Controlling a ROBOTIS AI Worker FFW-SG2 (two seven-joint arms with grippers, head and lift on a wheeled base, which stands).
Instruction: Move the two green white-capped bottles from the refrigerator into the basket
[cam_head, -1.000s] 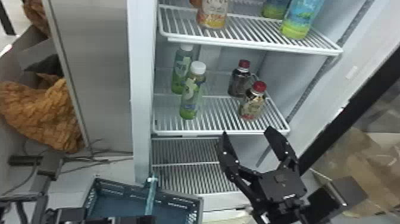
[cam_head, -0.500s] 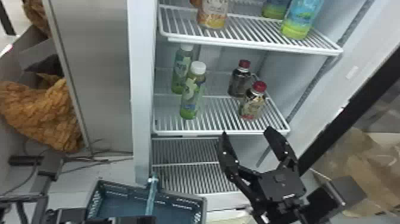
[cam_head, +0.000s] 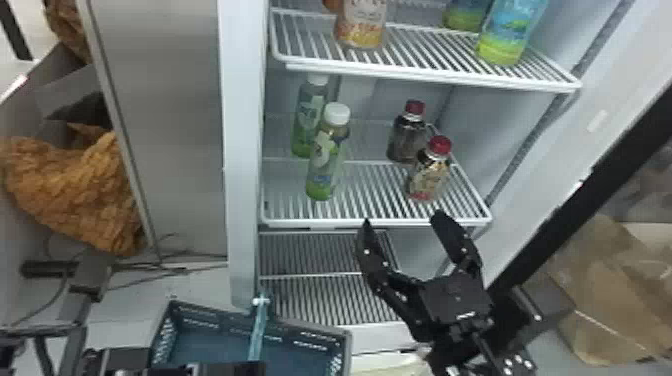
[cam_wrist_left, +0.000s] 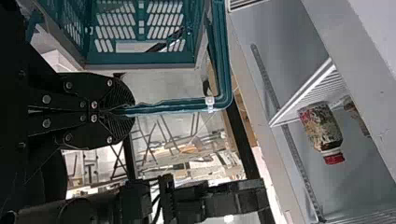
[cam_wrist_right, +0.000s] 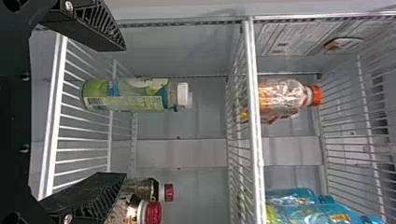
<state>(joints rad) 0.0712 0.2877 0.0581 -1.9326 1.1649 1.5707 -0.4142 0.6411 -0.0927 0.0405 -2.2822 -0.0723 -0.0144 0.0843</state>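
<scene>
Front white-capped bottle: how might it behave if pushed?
The bottle is tall and narrow, so a push up high would probably tip it. Its round body could well roll once down. The see-through walls suggest plastic that may give slightly.

In front of you stands the refrigerator (cam_head: 244, 150). On its middle shelf (cam_head: 280, 205), you have a front left bottle (cam_head: 324, 167) and, behind it and slightly left, a rear left bottle (cam_head: 305, 115). To their right are a front right bottle (cam_head: 427, 176) and a rear right bottle (cam_head: 406, 140). The upper shelf (cam_head: 425, 52) holds a bottle on the left (cam_head: 362, 25) and another on the right (cam_head: 510, 37). Your basket (cam_head: 310, 327) sits before the refrigerator, lower than the middle shelf, toward your left.
</scene>
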